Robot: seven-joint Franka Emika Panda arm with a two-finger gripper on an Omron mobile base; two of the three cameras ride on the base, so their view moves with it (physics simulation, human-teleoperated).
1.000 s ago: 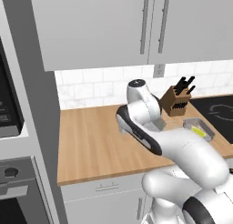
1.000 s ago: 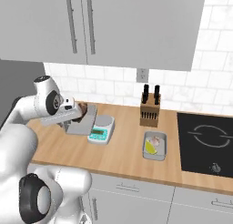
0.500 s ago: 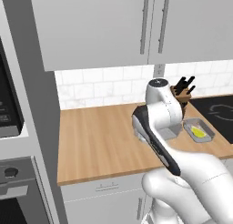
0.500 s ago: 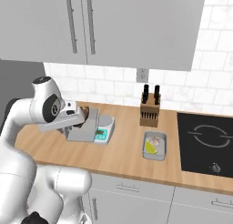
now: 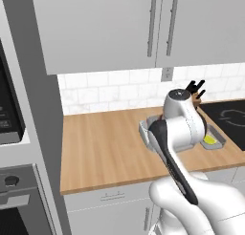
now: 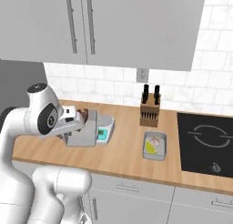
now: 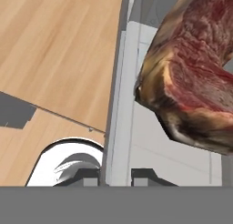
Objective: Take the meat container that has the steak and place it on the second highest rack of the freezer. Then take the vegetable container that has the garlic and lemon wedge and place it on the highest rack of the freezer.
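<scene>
The pincer (image 7: 116, 173) is clenched on one side wall of the shallow rectangular clear-grey meat container (image 7: 125, 104): in the hand view its two dark fingertips (image 7: 87, 174) rise at the bottom centre, one on each side of the thin upright wall. The wall runs straight up the frame from the tips, so the tray's rim lies along the pincer's line of sight. To the right of that wall, in the upper right of the frame, sits the dark reddish-brown steak (image 7: 191, 82), a thick marbled slab with a paler fatty edge and a redder cut face, resting on the tray's pale floor.

In the right base view the meat container (image 6: 84, 132) is at centre left, raised above the wooden worktop (image 6: 123, 150), beside a small scale with a teal screen (image 6: 103, 129).

The second clear-grey tray, the vegetable container (image 6: 155, 145), lies flat on the worktop right of centre, its long axis running away from the camera, holding the yellow-green lemon wedge (image 6: 149, 147) and pale garlic (image 6: 155, 139).
</scene>
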